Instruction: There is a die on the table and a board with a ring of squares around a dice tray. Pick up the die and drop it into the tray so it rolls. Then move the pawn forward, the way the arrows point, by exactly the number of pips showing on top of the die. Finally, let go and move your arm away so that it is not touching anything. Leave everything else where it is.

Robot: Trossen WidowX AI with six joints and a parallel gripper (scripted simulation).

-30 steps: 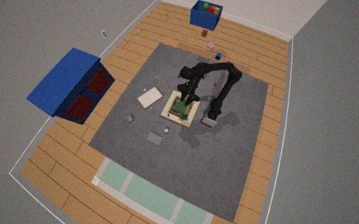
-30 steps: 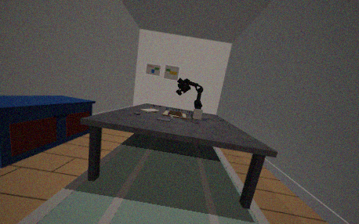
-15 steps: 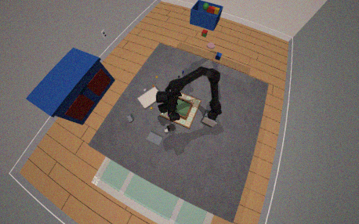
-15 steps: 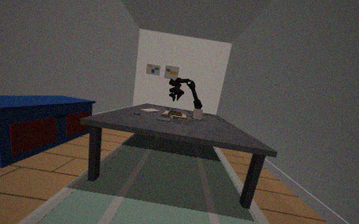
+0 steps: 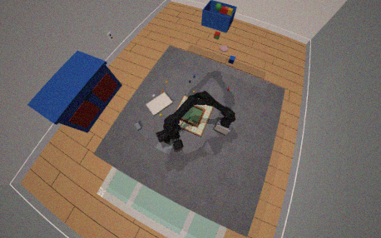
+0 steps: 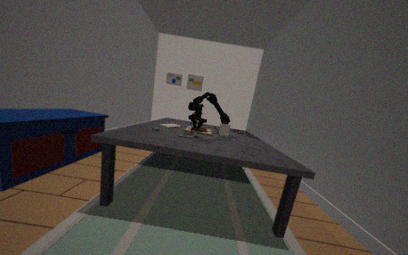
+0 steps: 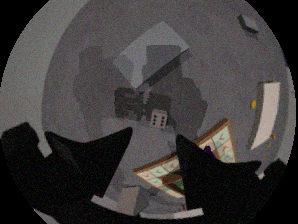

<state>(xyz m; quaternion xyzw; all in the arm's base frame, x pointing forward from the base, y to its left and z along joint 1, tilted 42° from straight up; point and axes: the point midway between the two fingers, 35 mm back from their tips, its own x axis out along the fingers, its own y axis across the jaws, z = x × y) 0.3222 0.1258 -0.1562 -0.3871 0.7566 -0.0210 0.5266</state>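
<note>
Your tool [image 5: 171,141] hangs partly open over the dark gray surface [image 5: 237,175], its two black fingers spread with nothing held between them. In the wrist view they frame a stretch of gray top with the die on it, and a corner of the board [image 7: 200,159] showing in the gap.

The tool sits just off the board's [image 5: 193,116] near-left corner, beside it rather than over the green dice tray [image 5: 193,115] at its center. That tray is square, set inside a wooden frame, and the board lies turned at a slant to the surface's edges. The ring of squares is a pale border around it; the arrows are visible in the wrist view.

From the pale base [image 5: 221,128] on the board's right side, your arm [image 5: 205,100] climbs, arches across the board's far edge and drops down on the left, wrist bent low. The side view shows the same high arch, elbow up, with the tool end [image 6: 197,121] down close to the board.

You can pick out the die in the wrist view, but not the pawn with any certainty. A small gray block [image 5: 137,126] rests on the surface well left of the tool, and a white sheet [image 5: 159,103] lies near the board's far-left corner. Tiny colored specks dot the surface beyond.
</note>
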